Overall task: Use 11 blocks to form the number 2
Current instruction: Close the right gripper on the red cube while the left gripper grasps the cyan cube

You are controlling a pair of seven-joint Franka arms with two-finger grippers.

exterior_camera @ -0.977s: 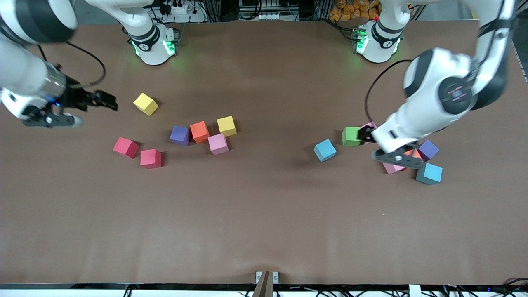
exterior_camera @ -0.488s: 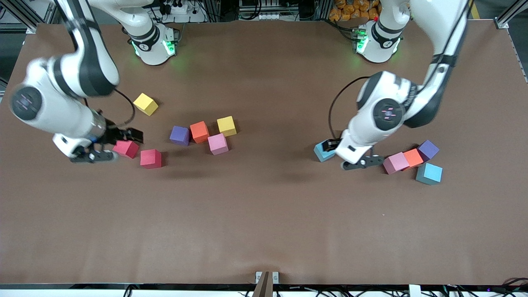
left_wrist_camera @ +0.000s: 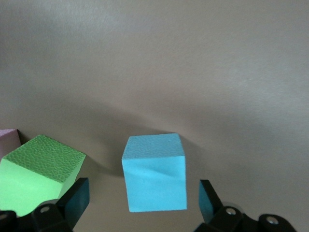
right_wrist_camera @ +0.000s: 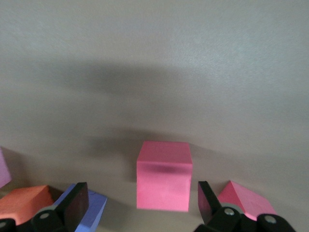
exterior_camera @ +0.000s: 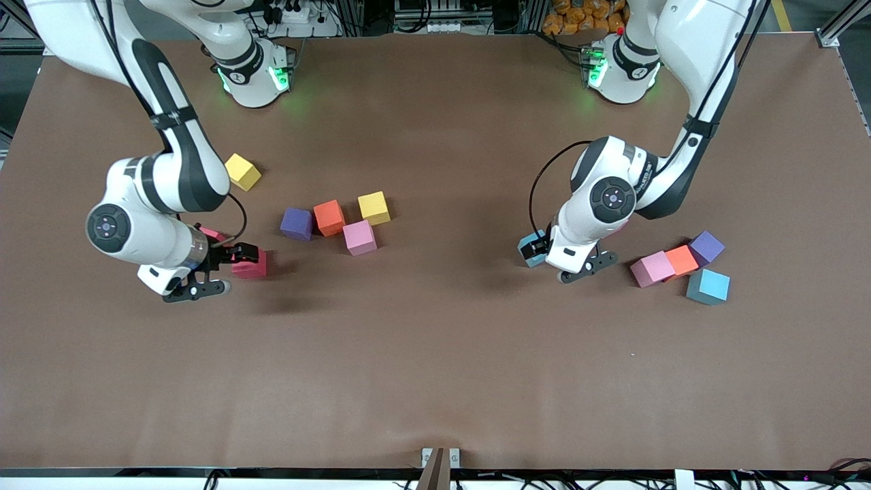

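Two claws are seen low over the brown desk (exterior_camera: 435, 354) in the front view: the left claw (exterior_camera: 532, 248) over a light blue block (exterior_camera: 527, 246), the right claw (exterior_camera: 239, 255) over a red block (exterior_camera: 252, 267). Purple, orange, yellow and pink blocks (exterior_camera: 333, 221) lie scattered mid-desk; no digit is formed. No writing can be read.

In the left wrist view, the left claw (left_wrist_camera: 143, 198) is spread wide astride the matte blue cube (left_wrist_camera: 154, 171), untouched, a green block (left_wrist_camera: 36, 171) beside it.

In the right wrist view, the right claw (right_wrist_camera: 141, 198) stands open around the red cube (right_wrist_camera: 164, 175).
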